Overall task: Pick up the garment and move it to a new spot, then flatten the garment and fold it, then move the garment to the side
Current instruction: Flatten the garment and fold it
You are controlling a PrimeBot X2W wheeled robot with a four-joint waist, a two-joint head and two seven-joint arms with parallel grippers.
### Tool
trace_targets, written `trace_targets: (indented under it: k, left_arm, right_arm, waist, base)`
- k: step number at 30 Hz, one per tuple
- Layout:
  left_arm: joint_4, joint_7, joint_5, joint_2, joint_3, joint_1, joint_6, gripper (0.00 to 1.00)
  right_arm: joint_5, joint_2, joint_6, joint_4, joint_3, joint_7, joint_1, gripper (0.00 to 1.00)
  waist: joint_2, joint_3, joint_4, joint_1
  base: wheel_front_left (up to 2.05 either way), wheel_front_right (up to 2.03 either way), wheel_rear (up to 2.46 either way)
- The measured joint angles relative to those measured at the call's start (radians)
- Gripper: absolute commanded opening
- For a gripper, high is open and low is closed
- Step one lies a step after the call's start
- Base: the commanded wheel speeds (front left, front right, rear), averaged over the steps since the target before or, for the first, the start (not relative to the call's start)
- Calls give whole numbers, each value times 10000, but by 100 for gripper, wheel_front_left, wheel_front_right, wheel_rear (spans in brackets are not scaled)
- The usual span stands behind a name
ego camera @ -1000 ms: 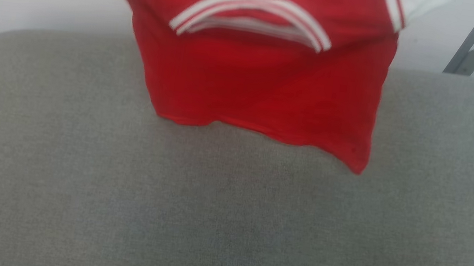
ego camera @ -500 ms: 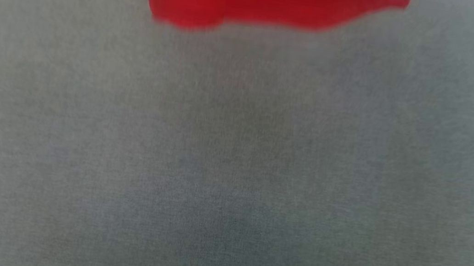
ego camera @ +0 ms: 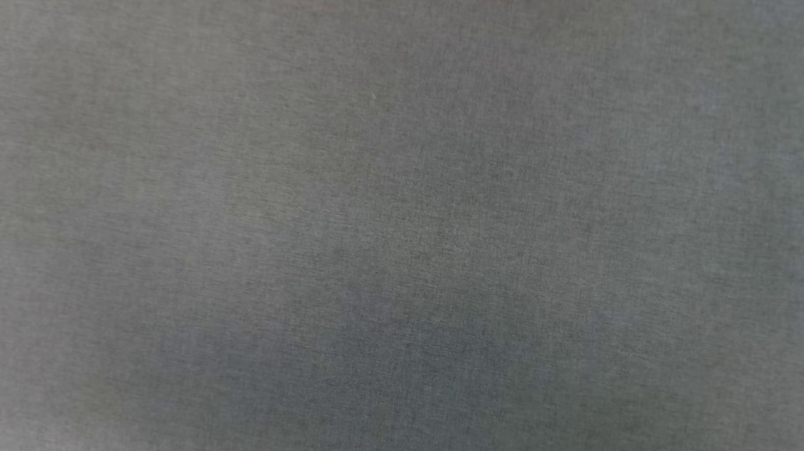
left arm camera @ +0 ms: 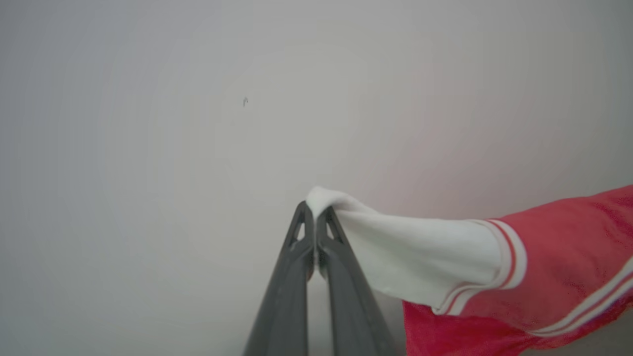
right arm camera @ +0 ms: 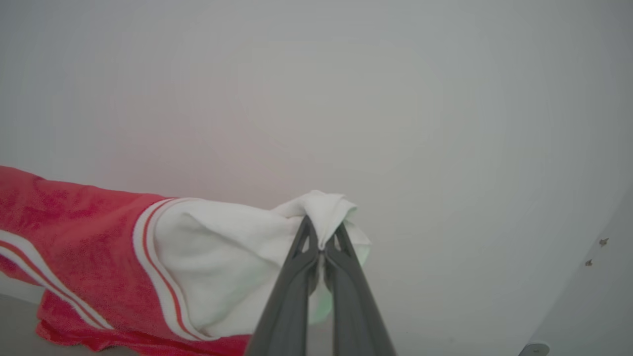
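Note:
The garment (left arm camera: 554, 267), a red jersey T-shirt with white sleeves and red-white striped trim, hangs stretched between both arms. In the left wrist view my left gripper (left arm camera: 315, 210) is shut on the end of one white sleeve (left arm camera: 420, 252), and the red body trails off to the right. In the right wrist view my right gripper (right arm camera: 322, 228) is shut on the bunched end of the other white sleeve (right arm camera: 232, 252), with the red body (right arm camera: 79, 247) running left. Its number and lettering are hidden.
The head view looks straight down at the grey fabric surface (ego camera: 397, 256), with a faint shadow low in the middle. Behind the garment in both wrist views stands a plain pale wall (left arm camera: 198, 99). A strip of grey surface (right arm camera: 15, 326) lies under the garment's hem.
The head view has tilted down: the hanging garment slid up and out of the picture, along with the arms and the surface's far edge.

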Motion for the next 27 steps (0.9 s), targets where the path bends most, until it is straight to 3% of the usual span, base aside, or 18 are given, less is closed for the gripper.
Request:
trace_targets:
  k: [7,16,23,27]
  left_arm:
    - [1116,924,-752,-531,-236,1930,-491,0]
    - [587,2729,-1921,-671,-660,4326,-573,0]
    - [-1074,3904,-2692,322,-598,6246,-556,0]
    - [-2777,4792,-3112,989,-426,7535,19,0]
  right_arm:
    - [1797,98,0,431,1066,1089,1404,0]
    - [4380,-769,0,-1306,2117,3208,3839,0]
    - [5683,-1971,-2,-3653,2429,5311,6310,0]
    - [6098,-2441,-2,-4976,2224,6261,7737,0]
  waist:
    - [0,-668,98,0]
    - [0,-1732,177,0]
    - [0,-2626,138,0]
    - [0,-2991,40,-1]
  base:
    - [0,0,0]
    - [0,0,0]
    - [0,0,0]
    - [0,0,0]
